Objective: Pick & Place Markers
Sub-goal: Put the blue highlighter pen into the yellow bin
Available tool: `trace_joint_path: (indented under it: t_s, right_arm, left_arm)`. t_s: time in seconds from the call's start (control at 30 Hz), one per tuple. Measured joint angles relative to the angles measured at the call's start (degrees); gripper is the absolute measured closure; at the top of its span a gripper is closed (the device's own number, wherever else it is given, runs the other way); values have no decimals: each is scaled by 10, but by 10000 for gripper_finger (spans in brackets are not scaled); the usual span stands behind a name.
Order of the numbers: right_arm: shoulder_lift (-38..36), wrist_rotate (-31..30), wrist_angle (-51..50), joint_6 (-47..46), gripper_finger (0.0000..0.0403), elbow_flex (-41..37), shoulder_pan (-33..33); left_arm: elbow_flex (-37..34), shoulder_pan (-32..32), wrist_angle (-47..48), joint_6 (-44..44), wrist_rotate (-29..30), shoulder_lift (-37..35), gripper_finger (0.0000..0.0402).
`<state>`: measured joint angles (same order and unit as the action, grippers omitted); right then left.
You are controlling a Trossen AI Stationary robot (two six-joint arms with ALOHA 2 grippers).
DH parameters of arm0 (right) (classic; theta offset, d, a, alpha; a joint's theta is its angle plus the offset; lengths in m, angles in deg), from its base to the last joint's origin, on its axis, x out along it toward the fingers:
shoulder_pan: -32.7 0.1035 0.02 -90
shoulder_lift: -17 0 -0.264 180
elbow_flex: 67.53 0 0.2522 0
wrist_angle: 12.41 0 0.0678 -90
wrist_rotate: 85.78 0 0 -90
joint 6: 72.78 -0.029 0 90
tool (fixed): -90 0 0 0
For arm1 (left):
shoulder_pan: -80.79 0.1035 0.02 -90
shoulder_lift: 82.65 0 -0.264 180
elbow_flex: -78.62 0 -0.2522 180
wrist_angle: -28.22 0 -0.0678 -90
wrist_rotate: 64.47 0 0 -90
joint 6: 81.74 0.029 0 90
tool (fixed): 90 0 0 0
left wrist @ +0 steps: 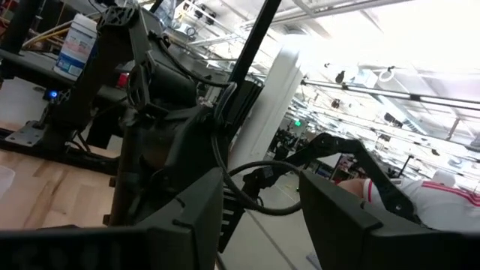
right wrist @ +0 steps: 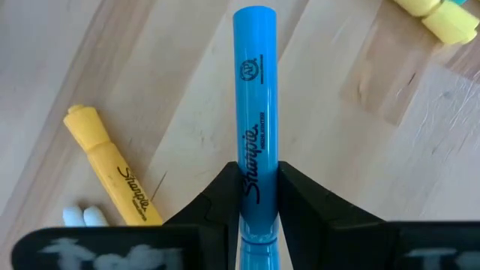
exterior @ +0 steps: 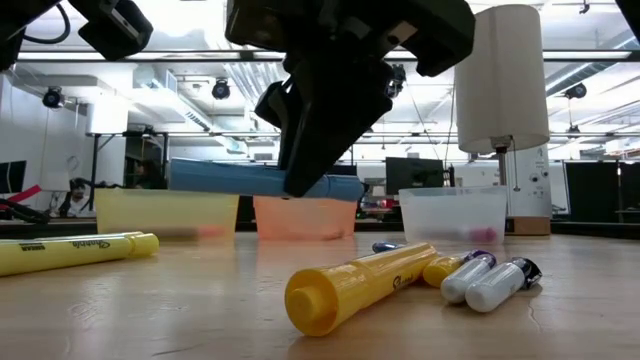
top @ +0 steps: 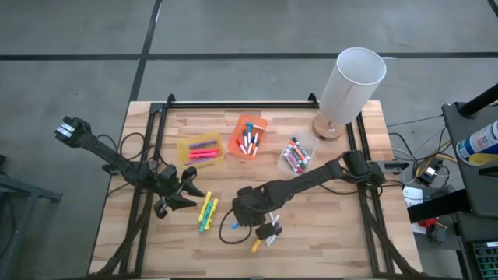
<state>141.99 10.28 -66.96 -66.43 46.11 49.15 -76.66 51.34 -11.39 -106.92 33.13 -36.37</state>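
A pale wooden plank bench [top: 327,225] framed by black rails sits on a grey floor, with a white cylindrical lamp [top: 350,84] at its far right corner. The right gripper [right wrist: 259,196] hangs over the near middle of the bench, its jaws clamped on a smooth blue marker [right wrist: 254,112] that lies level between the dark fingers, lifted off the wood. Below it lie a yellow marker [right wrist: 112,169] and white-capped ones [exterior: 490,280]. The left gripper [top: 187,187] rests over the left of the bench with its jaws apart, beside a small cluster of yellow and green markers [top: 207,213]. Toward the back stand three small plastic bins: a yellow bin [top: 184,145] holding pink and purple markers, an orange bin [top: 243,122] with mixed ones, and a clear bin [top: 310,141] with dark and red ones.
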Motion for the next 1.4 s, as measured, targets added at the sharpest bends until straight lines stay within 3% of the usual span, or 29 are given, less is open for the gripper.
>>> trace_joint_path:
  t_s: [1.07, 1.27, 1.4]
  right_arm:
    - [-2, -3, -40, -1, 333, 0, -4]
    - [-26, -69, -73, -5, 333, 0, -5]
    - [-41, -78, -67, -21, 333, 0, -7]
  left_arm:
    - [0, 0, 17, 32, 1, 0, 232]
    - [0, 0, 61, 71, 44, 0, 232]
    - [0, 0, 73, 54, 60, 0, 232]
